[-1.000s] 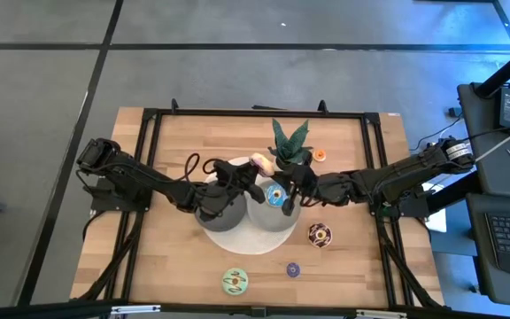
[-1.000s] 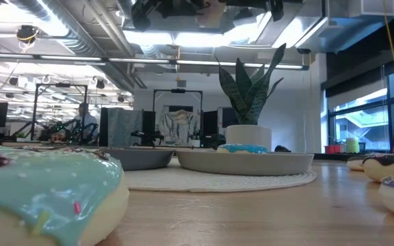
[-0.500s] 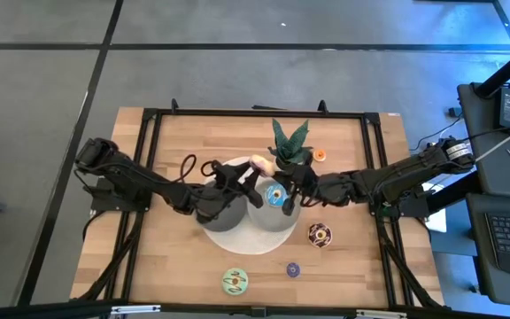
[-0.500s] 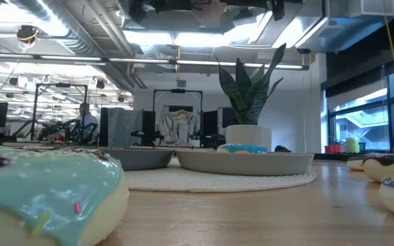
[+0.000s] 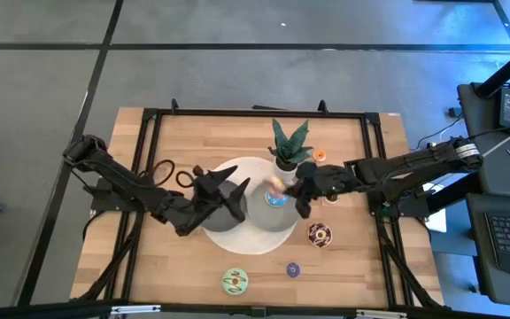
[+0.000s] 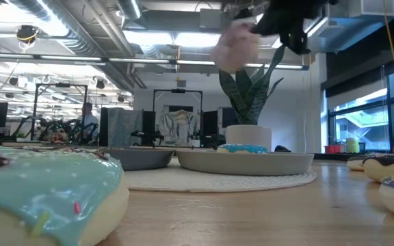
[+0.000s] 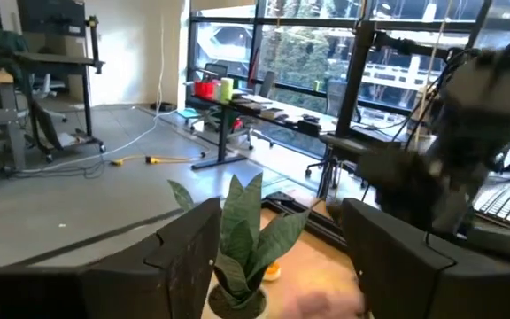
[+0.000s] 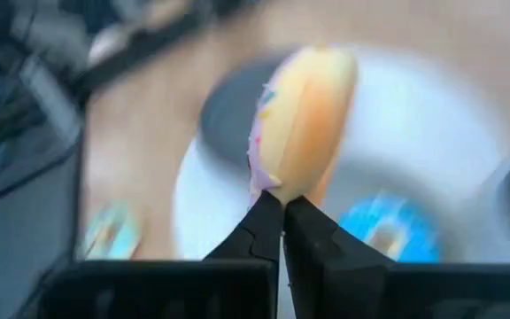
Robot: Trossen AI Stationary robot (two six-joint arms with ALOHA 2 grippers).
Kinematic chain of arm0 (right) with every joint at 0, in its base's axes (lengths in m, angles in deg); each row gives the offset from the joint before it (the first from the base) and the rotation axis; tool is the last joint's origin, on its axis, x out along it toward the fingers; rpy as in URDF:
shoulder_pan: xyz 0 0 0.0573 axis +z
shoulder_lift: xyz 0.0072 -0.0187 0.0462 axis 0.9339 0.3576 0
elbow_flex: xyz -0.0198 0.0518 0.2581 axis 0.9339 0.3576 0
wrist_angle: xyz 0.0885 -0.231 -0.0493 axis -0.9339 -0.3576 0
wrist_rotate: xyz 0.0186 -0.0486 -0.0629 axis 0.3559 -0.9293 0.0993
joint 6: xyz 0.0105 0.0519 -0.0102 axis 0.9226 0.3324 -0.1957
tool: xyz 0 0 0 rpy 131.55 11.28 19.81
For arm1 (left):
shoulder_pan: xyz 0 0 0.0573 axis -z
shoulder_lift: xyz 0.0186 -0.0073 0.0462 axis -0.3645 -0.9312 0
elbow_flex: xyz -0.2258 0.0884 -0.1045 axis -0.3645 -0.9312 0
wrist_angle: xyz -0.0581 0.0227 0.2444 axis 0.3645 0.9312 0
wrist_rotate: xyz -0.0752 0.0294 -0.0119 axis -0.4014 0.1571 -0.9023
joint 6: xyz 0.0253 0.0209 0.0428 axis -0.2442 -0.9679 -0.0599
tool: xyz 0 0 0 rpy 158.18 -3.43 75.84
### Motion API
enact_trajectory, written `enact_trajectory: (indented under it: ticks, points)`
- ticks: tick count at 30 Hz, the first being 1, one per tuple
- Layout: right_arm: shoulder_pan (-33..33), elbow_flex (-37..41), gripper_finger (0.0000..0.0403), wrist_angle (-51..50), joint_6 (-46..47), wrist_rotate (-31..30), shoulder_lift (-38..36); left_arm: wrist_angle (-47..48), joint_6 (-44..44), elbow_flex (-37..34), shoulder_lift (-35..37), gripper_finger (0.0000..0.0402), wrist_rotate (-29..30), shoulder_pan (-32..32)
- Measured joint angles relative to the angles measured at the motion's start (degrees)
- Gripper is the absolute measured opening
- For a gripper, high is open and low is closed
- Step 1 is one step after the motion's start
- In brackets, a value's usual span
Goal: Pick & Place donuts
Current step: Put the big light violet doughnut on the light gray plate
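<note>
A pink-iced donut (image 5: 275, 184) is in the air over the right grey dish (image 5: 283, 215), blurred in the low view (image 6: 237, 49). It stands on edge in the shut fingertips of my right gripper (image 8: 282, 208). A blue donut (image 5: 275, 201) lies in that dish. My left gripper (image 5: 237, 193) stands open over the left grey dish (image 5: 212, 221), apart from the pink donut, with nothing between its fingers (image 7: 184, 257). My right gripper has its two fingertips (image 8: 264, 217) closed on the pink donut's lower rim (image 8: 277, 182). The donut is held between the fingertips.
Both dishes sit on a round white mat (image 5: 253, 243). A potted plant (image 5: 289, 146) and an orange mini donut (image 5: 320, 155) stand behind them. A brown donut (image 5: 319, 234), a purple mini donut (image 5: 293, 269) and a green donut (image 5: 235, 281) lie toward the near edge.
My left gripper has opened, let go of the pink donut and drawn back toward the table's left and near edges. The donut has gone from the mat's far rim to above the right dish, in my right gripper, which has stayed shut.
</note>
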Motion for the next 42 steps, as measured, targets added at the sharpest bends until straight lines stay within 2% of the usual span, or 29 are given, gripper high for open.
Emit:
enact_trajectory:
  ticks: [3, 7, 16, 27, 42]
  points:
    - [-0.21, 2.75, 0.0009, 2.52, 3.92, 11.47, 1.27, 0.04, -1.44, 0.00, 0.56, 0.0229, -0.01, 0.20]
    - [-0.31, 7.70, 0.0010, 10.82, 8.00, 16.67, 3.88, 0.14, -1.45, 0.00, 0.61, 0.0230, -0.09, 0.15]
    - [-2.50, 15.03, 0.0012, 25.01, 12.67, 19.29, 10.07, 4.32, 3.77, 0.00, 0.61, 0.0231, -0.82, 0.15]
    - [-2.41, 15.54, 0.0012, 34.22, 14.15, 21.43, 18.40, 5.94, 5.22, 0.00, 0.59, 0.0231, -1.14, 0.15]
    - [-2.42, 15.50, 0.0022, 33.71, 10.82, 20.71, 22.17, 6.12, 5.53, 0.00, 0.59, 0.0232, -1.11, 0.02]
